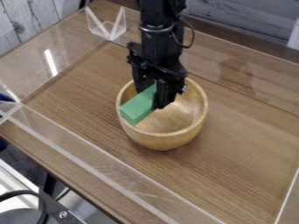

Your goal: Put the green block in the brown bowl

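The brown bowl (191,122) sits in the middle of the wooden table, round and light tan with thick walls. My black gripper (159,93) points straight down over the bowl's left half. It is shut on the upper end of the green block (136,109). The block hangs tilted, and its lower end reaches down to the bowl's left rim. I cannot tell whether that end touches the rim. The gripper's body hides part of the bowl's far wall.
A low clear plastic wall (82,157) rings the wooden table (70,92). A clear plastic bracket (107,24) stands at the back left. Black cables (47,208) lie below the table's front left corner.
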Controlling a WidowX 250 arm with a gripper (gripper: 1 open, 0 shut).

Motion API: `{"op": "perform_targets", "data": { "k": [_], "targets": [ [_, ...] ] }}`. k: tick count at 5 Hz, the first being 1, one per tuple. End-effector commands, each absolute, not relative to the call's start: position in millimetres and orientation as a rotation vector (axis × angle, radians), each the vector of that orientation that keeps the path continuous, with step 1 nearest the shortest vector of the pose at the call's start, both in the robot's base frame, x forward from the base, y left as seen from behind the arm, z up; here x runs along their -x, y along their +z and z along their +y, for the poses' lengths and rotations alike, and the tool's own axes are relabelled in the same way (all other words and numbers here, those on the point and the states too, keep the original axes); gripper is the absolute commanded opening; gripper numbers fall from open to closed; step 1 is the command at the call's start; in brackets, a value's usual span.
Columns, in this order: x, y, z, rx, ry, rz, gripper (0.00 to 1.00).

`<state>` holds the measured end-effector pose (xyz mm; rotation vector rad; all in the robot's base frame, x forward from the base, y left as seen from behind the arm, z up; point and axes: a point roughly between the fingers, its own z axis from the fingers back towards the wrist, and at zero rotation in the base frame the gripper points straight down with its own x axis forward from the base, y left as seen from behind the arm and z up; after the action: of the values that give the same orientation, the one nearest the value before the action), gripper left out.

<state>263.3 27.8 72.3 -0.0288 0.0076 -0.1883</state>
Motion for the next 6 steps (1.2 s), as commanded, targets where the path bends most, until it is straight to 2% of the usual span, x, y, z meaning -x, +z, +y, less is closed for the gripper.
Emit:
{"op": "perform_targets", "data": {
  "k": [1,6],
  "targets": [
    [-268.7,76.5,27.1,0.021,-0.193,-0.017,0.00],
    [-269.6,67.5,18.7,0.032,-0.193,0.002,0.00]
  ]
}}
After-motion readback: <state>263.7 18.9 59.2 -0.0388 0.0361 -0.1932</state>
